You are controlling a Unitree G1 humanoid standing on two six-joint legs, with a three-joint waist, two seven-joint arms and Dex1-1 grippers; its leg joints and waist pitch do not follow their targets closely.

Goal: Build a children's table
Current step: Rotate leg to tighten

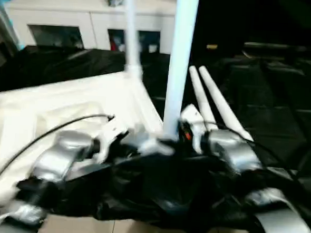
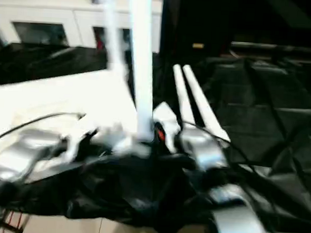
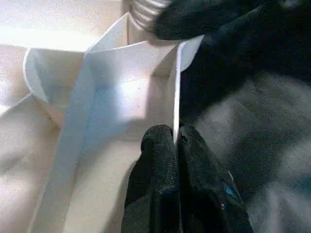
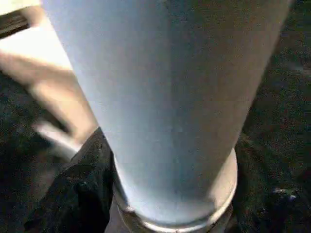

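Pinching the tabletop's rim [image 3: 176, 92], the left tool [image 3: 176, 145] is clenched; the right tool [image 4: 160, 208] straddles the upright leg [image 1: 180, 65], grip unclear. A loose hold could tilt that leg in its corner socket.

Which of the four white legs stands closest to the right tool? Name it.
The near upright leg, at the tabletop's near corner. The other upright leg stands at the far corner; two spare legs lie flat on the black cloth.

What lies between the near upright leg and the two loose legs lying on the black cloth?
In the left eye view, the right gripper sits between the near upright leg and the two loose legs.
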